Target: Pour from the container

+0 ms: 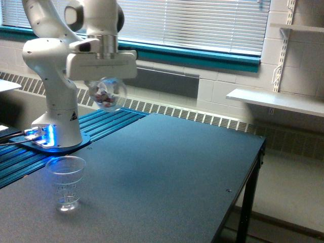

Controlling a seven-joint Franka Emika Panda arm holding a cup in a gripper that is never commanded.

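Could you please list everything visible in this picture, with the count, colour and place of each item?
Small clear smooth-walled plastic cup: one, clear with reddish and white pieces inside, held in the air under the gripper, above the table's far left part.
Clear ridged plastic cup: one, clear, upright on the table near the exterior view's left edge.
Dark table: one, dark grey top with black legs, filling the foreground.
Window blinds: one set, white, behind the arm.
Wall shelves: two, white, one above the other at the exterior view's right.
Robot arm: one, white, base lit blue at the left.
Gripper: one, white; fingers hidden behind the cup.
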